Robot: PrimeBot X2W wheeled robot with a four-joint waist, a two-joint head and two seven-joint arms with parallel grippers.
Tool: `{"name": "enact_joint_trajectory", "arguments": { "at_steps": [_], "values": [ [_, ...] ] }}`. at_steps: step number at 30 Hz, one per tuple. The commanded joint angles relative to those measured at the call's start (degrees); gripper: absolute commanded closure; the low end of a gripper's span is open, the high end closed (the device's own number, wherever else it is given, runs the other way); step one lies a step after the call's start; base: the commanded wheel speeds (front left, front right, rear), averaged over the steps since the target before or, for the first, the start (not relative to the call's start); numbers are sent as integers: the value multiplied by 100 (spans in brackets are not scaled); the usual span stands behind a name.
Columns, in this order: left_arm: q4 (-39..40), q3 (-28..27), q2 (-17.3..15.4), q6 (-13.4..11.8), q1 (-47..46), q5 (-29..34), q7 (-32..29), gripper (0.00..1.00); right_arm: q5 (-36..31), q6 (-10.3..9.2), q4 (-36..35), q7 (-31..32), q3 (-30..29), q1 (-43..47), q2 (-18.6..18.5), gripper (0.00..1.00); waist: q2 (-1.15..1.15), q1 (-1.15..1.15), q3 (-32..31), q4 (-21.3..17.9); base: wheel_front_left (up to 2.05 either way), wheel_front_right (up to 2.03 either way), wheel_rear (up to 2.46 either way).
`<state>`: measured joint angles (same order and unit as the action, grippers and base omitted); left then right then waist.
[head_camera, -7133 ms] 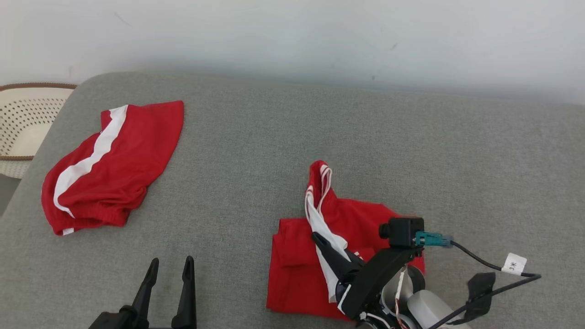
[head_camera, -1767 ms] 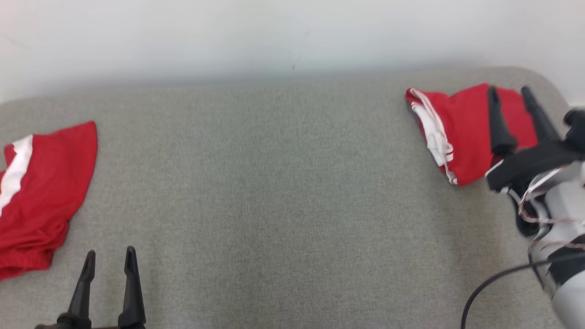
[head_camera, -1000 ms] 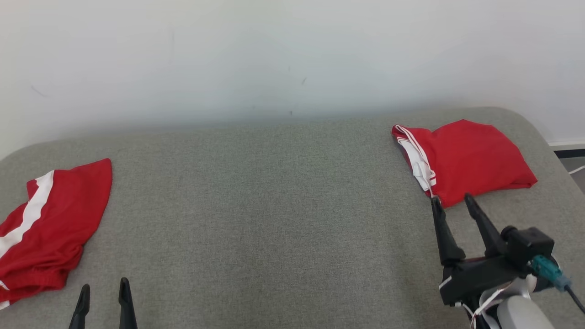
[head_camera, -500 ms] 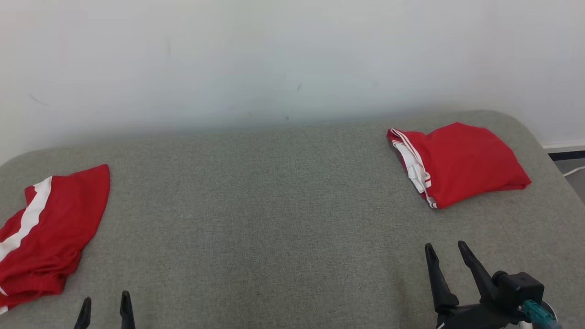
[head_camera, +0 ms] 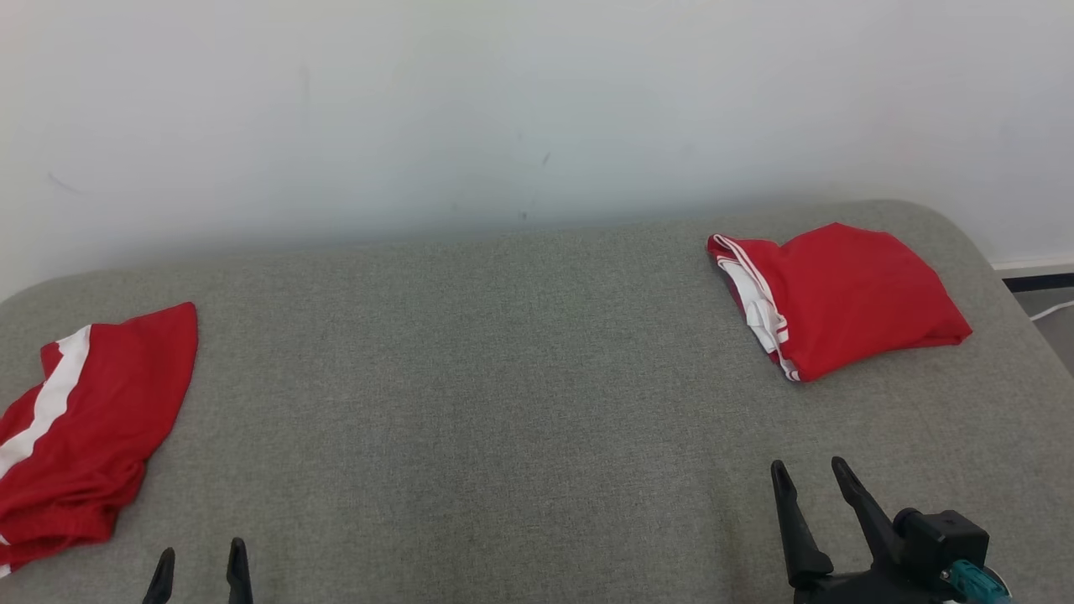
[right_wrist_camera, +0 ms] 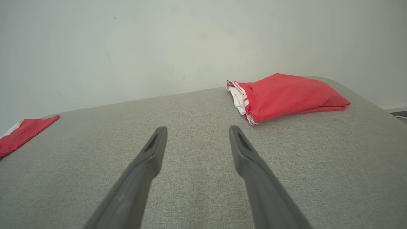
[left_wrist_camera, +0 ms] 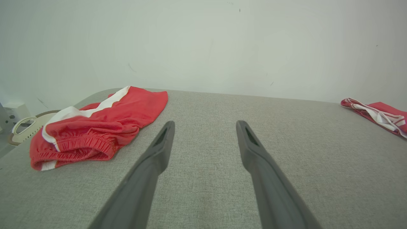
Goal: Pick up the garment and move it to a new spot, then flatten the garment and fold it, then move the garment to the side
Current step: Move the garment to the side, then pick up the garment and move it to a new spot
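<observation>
The folded red garment [head_camera: 843, 298] with white trim lies at the far right of the grey padded table [head_camera: 503, 403]; it also appears as a folded bundle [right_wrist_camera: 286, 95] in the right wrist view and as an edge [left_wrist_camera: 378, 114] in the left wrist view. My right gripper [head_camera: 810, 470] stands open near the front right, well short of the garment, with nothing between its fingers. At the front left my left gripper [head_camera: 201, 558] is open and empty too. In each wrist view the two fingers are spread over bare cloth.
A second red garment [head_camera: 80, 432] with a white stripe lies loosely bunched at the table's left end, also visible as a heap [left_wrist_camera: 95, 127]. A pale perforated basket [left_wrist_camera: 27, 125] sits beyond the left edge. A white wall runs behind the table.
My right gripper has drawn back from the folded garment toward the front edge, open and empty. The left gripper barely moved. The folded garment has moved from mid-table to the far right.
</observation>
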<state>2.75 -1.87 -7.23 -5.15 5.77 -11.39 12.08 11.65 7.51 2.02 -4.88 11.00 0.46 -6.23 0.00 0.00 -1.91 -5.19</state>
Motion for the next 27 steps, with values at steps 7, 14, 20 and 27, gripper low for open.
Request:
{"name": "enact_joint_trajectory", "arguments": {
  "at_steps": [7, 14, 20, 27],
  "values": [
    [-17, 11, -51, -42, -10, -26, -18, 0, -27, -4, 7, 40, -39, 35, 1, 0, 0, 0, 2, -4, 0, 0, 0],
    [-9, 13, -76, -62, 25, -56, -9, 0, -49, -4, 12, 47, -60, 57, 24, 0, 0, 0, -10, -2, 0, 0, 0],
    [-1, 3, -92, -99, 63, -74, -13, 0, -9, -4, 31, 29, -55, 68, 22, 0, 0, 0, -32, 9, 0, 0, 0],
    [-18, -16, -104, -146, 77, -124, -29, 0, 21, -4, 60, 31, -87, 109, 35, 0, 0, 0, -46, 192, 0, 0, 0]
  ]
}}
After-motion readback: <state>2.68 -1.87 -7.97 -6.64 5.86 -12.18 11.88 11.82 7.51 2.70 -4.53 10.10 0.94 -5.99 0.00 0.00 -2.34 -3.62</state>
